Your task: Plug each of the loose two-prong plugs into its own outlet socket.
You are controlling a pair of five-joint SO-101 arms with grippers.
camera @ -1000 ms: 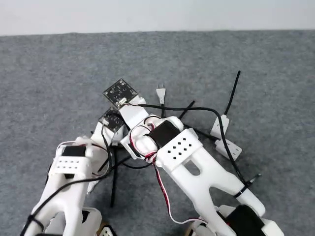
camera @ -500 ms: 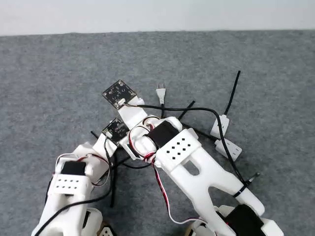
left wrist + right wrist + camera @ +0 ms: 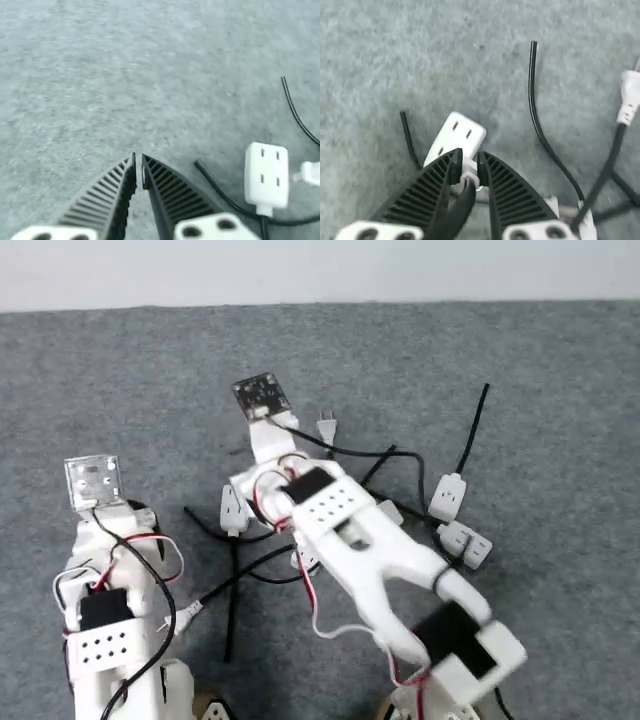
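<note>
Plug, two-prong: judged light, rigid, slippery plastic; best held by body, where right gripper is clamped, beside outlet socket. Left gripper together, empty.

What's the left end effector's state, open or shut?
Shut. Left end effector: fingers nearly meet at the tips, nothing between them.

Our left arm is folded back close to its base, with the wrist lifted. The left gripper tilts downward, and its two ribbed fingers sit together with only a thin slit between them, holding nothing. Our right arm reaches forward and across toward our left side, with the wrist bent down. The right gripper sits low, its fingers pinched onto a small white plug.
</note>
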